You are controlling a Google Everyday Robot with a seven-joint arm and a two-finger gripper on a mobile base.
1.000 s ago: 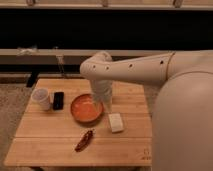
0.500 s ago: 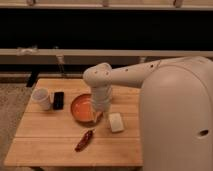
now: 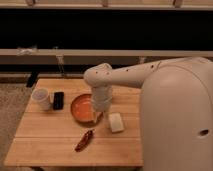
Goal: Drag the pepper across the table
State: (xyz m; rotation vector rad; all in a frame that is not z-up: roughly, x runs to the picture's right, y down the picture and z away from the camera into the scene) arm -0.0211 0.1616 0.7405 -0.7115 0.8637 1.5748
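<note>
change: hand lower than a second ago
hand: bowl's 4 o'clock rim; grip cannot tell
pepper: on bench, hand's 7 o'clock

On the table sits an orange-red bowl, and the robot's white arm reaches down so that the pincer hangs at the bowl's right rim. The pepper lies tilted just in front of the bowl, apart from it, with 1 pale block to the bowl's right. Left of the bowl are a black object and, beyond it, a white cup.
</note>
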